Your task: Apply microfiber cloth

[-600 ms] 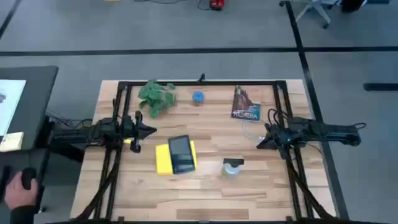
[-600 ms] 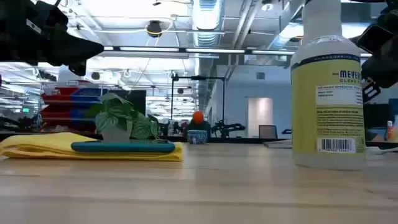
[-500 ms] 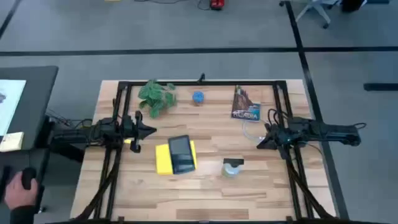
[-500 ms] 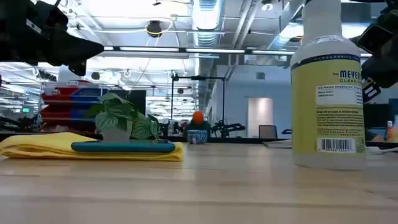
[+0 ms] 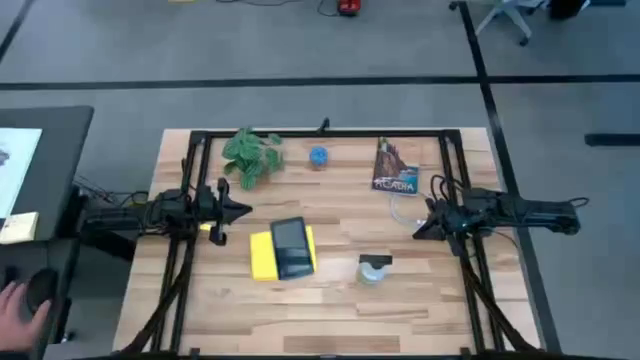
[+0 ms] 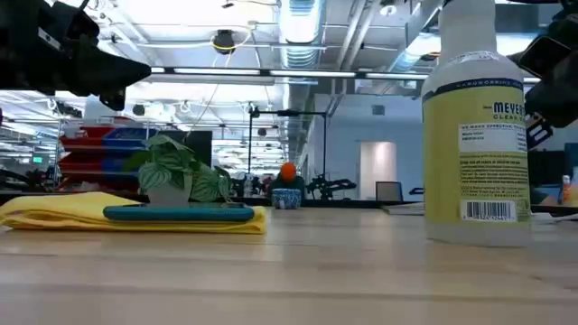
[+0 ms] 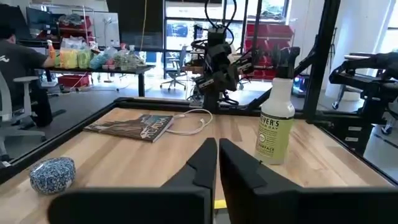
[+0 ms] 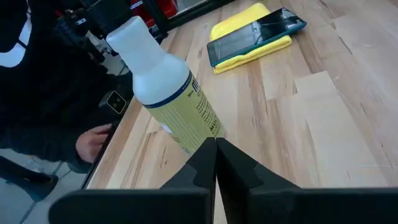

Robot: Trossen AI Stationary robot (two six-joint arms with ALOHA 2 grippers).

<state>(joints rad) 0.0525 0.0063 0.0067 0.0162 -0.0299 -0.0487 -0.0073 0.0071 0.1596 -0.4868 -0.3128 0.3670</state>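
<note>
Both pairs of jaws are pressed together on nothing: the left gripper [image 5: 245, 210] hangs above the table's [image 5: 330, 310] left side, and the right gripper [image 5: 418, 230] hangs above its right side, each well apart from any object. I judge that the arms wait at their rest places — no step of the task is begun.

The cloth [image 5: 262, 255] lies flat near the middle of the table, closer to the left gripper. The tablet [image 5: 291, 247] rests on top of it and covers its right part, so only the left strip and the edges show yellow. In the low view the cloth [image 6: 54, 215] is a soft folded pad under the tablet [image 6: 179, 213] — probably it is put there to protect the screen.

The bottle [image 5: 374, 267] stands upright just right of the tablet, not touching it. To use the cloth, I think the left arm must first free it from under the tablet.
</note>
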